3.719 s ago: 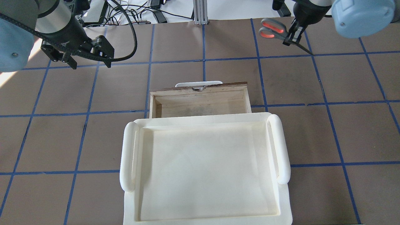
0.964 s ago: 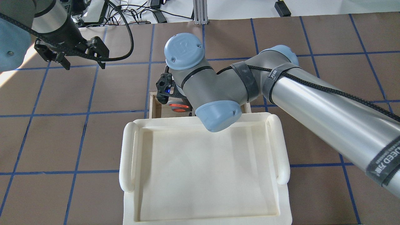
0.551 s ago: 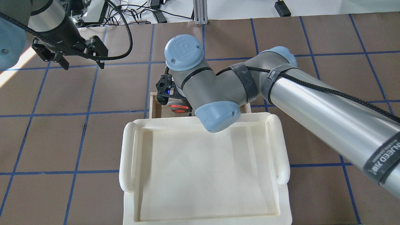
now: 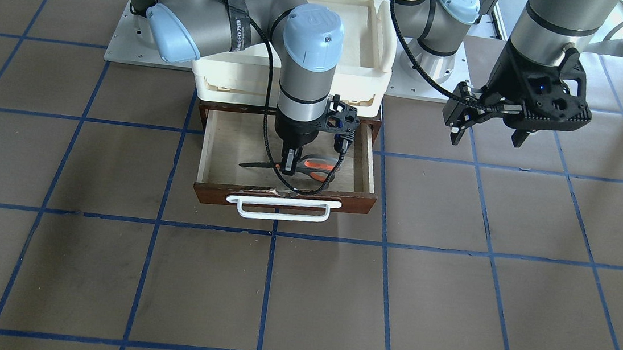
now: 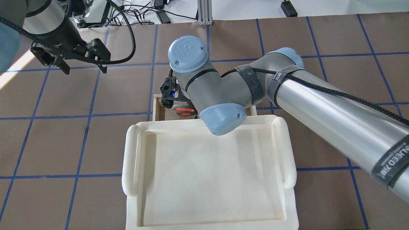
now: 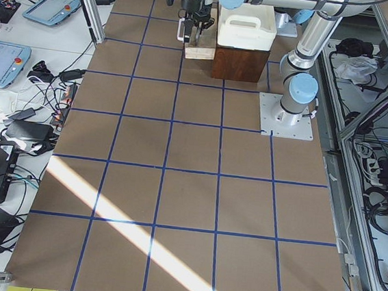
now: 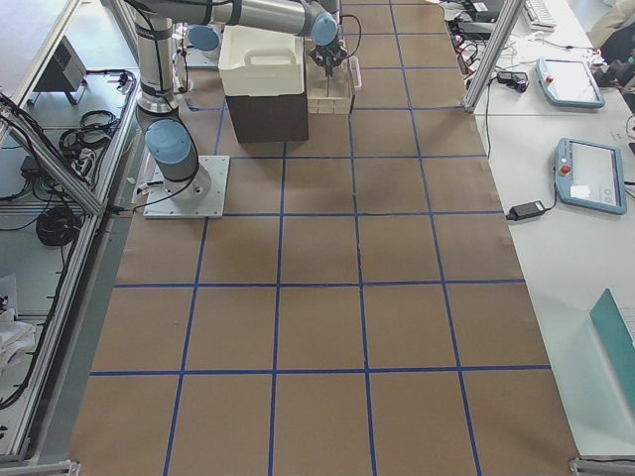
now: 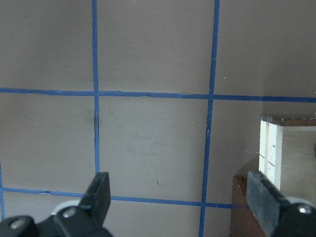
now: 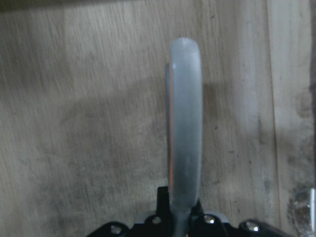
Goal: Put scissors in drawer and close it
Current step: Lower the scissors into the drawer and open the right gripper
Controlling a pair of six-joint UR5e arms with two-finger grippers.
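The drawer [image 4: 217, 149] stands pulled open, with a pale plywood floor [image 9: 74, 123], a reddish-brown front and a white wire handle [image 4: 284, 208]. My right gripper [image 4: 288, 165] reaches down into it and is shut on the scissors [image 4: 315, 168] near the pivot. The grey and orange handles point to the robot's left, the dark blades to its right. In the right wrist view a scissor handle [image 9: 185, 123] shows edge-on just above the floor. From overhead only an orange loop [image 5: 183, 111] shows under my wrist. My left gripper [image 5: 83, 65] is open and empty, left of the drawer [image 8: 291, 148].
A white plastic tray [image 5: 207, 179] sits on top of the dark cabinet [image 7: 266, 114] that holds the drawer. My right forearm [image 5: 335, 108] crosses over the tray's right side. Cables and gear [image 5: 143, 12] lie past the table's far edge.
Since 3.7 s ago my right arm has carried the scissors from the far right of the table into the drawer. Over the last second it has held still there. My left gripper drifted slightly left.
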